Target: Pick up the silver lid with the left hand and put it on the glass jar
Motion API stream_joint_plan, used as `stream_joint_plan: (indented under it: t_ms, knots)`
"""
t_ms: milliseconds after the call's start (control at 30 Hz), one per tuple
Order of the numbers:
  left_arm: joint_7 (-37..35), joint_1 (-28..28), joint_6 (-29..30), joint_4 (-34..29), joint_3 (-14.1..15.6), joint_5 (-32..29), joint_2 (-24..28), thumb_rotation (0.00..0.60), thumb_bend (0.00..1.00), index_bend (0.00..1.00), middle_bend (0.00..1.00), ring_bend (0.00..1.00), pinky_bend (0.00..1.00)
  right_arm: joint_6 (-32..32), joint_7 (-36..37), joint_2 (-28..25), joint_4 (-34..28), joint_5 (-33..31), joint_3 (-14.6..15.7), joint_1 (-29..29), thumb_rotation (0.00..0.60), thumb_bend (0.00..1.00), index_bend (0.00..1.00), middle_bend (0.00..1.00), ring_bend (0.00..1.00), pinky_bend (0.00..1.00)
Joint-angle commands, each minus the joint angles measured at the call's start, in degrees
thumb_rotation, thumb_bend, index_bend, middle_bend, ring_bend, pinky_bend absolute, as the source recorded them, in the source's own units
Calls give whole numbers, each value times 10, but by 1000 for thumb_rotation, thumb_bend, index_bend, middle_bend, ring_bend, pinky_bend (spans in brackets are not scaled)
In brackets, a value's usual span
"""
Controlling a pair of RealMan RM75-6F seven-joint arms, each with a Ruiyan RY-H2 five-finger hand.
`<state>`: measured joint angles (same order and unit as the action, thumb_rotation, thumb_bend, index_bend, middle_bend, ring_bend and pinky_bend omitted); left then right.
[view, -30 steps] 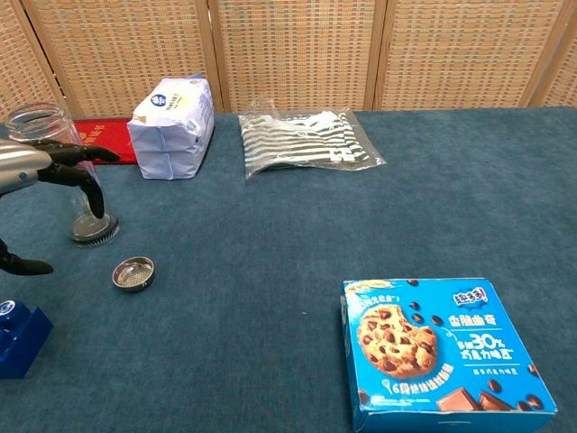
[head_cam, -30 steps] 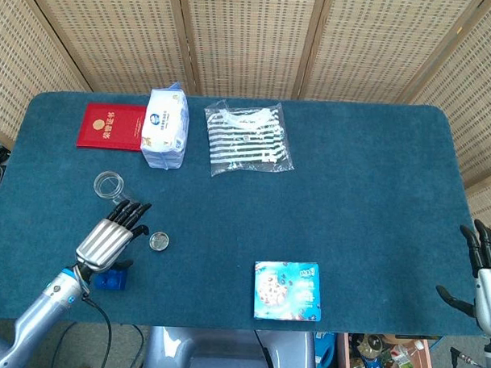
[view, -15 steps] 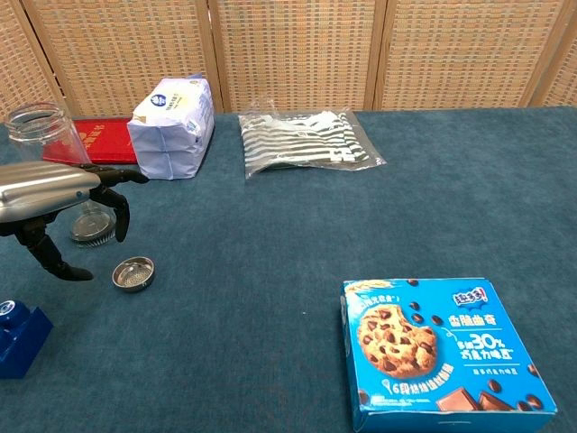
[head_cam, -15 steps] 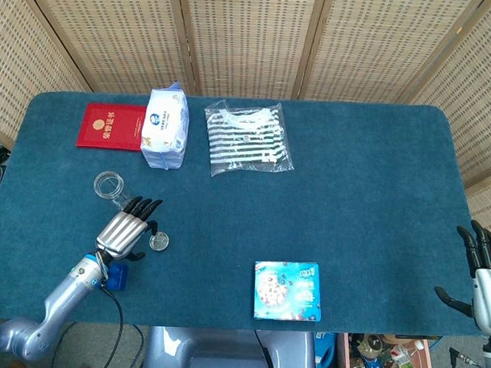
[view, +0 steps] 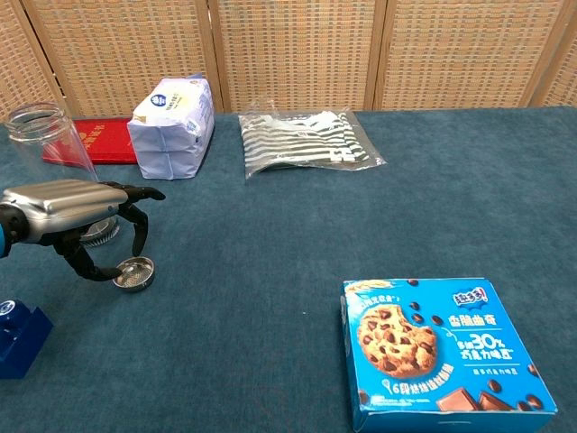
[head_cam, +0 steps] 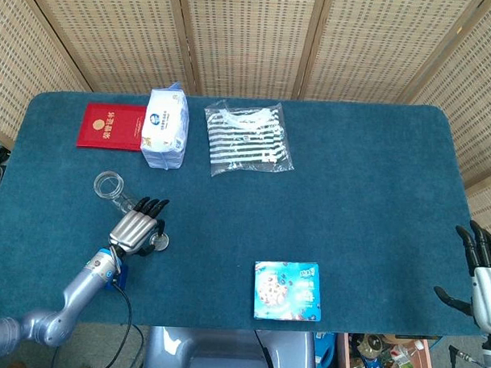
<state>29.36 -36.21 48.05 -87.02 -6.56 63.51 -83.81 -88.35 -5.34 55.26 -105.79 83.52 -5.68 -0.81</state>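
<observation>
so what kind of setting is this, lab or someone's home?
Looks like a staged test bench, probably a lab: a table covered in blue felt, woven folding screens as a backdrop, and unrelated props laid out apart, such as a cookie box, a tissue pack and a glass jar.

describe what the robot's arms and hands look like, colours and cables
The left hand has a ribbed silver metal back and black fingers. Its arm is smooth grey-silver with a blue wrist band and a black cable. The right hand has a white back and black fingers.
</observation>
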Motion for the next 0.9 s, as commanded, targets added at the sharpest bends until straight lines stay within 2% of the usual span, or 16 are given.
stream_joint_plan:
  t_ms: [33,267,400,600,900]
  knots:
    - [8,-8,1,8,3,-14,-8,600,339,485,0,0,0,0,3,-1,0,-2,-1,0,600,0,0,0,0,0]
    - [1,-17,3,13,8,-24,-14,600,342,508,0,0,0,2,11,-4,2,-5,-2,-1,600,0,0,0,0,0]
    - [6,-21,7,18,14,-27,-16,600,397,556,0,0,0,5,12,-5,1,-6,-1,-1,600,0,0,0,0,0]
    - [11,-28,11,18,19,-40,-18,600,446,561,0,0,0,7,12,-5,0,-8,-1,-2,600,0,0,0,0,0]
    - [-2,-33,17,10,17,-44,-16,600,453,600,0,0,0,7,15,-6,0,-8,0,-2,600,0,0,0,0,0]
